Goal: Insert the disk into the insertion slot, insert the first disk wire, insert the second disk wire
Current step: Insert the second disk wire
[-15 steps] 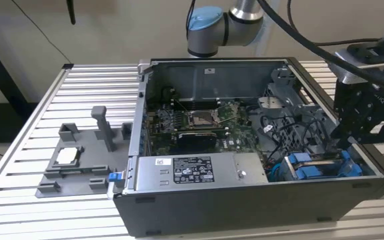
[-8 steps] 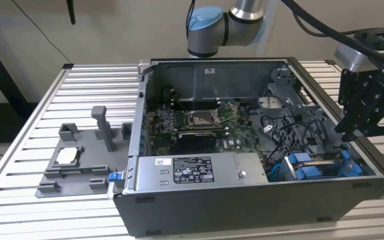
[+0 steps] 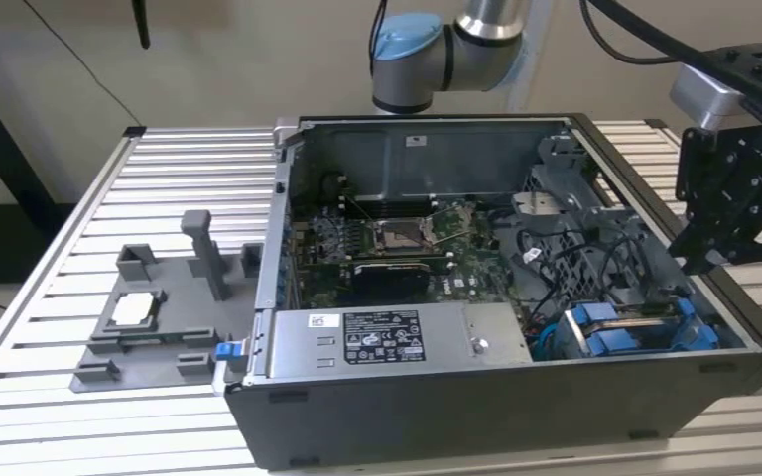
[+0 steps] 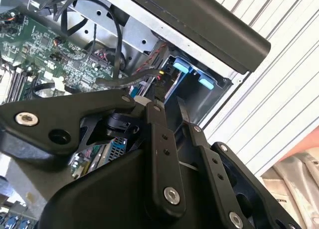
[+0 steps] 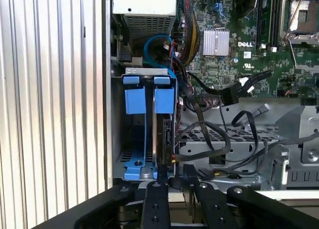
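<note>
Case (image 3: 514, 397): open, centre of the exterior view, on a slatted table (image 3: 76, 248).
Disk (image 3: 633, 332): in its blue carrier, seated on edge in the bay (image 3: 738, 342) at the case's lower right corner; power supply (image 3: 381, 342) just beside it toward the exterior view's left.
Gripper (image 3: 701, 260): right of the frame, just above the bay. In the first wrist view it (image 5: 173, 178) sits close over the disk's end (image 5: 165, 134). Apart or clamped: slightly apart.
Black wires (image 5: 214, 139): loose, beside the bay.

Arm (image 3: 421, 55) enters from above at the far side, one joint bent overhead. Gripper (image 3: 697, 260) hangs at the exterior view's right, aimed nearly straight down.
</note>
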### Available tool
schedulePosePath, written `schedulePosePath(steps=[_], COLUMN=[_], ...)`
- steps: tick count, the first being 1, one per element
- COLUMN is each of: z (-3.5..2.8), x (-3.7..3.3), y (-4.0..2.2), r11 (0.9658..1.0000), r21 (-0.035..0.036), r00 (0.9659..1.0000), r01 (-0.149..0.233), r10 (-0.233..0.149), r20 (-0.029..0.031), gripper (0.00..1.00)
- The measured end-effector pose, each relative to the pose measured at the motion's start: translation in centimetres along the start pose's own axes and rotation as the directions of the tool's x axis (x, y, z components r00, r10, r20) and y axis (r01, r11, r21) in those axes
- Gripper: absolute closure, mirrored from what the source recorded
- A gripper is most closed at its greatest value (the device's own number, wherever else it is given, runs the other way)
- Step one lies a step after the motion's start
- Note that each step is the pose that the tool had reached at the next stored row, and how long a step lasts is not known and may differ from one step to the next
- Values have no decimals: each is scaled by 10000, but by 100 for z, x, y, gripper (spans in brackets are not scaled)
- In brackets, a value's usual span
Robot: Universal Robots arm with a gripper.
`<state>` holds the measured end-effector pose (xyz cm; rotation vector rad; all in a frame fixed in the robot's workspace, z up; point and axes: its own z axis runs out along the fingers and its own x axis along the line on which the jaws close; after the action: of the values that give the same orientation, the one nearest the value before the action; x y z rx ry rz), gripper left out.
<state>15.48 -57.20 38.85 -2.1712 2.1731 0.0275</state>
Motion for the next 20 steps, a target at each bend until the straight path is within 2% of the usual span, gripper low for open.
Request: schedulePosePath(steps=[4,10,17,20], z=[2,13,29,31], x=[-44,-219,-479,-504], y=[0,1,1,3], r11=[10000,10000,10000,10000], r21=[0,0,0,0], r00=[10000,10000,10000,10000], r01=[0,0,1,0], r10=[0,0,-1,0], r20=[-2,-2,-18,-29], gripper=[73,73,73,73])
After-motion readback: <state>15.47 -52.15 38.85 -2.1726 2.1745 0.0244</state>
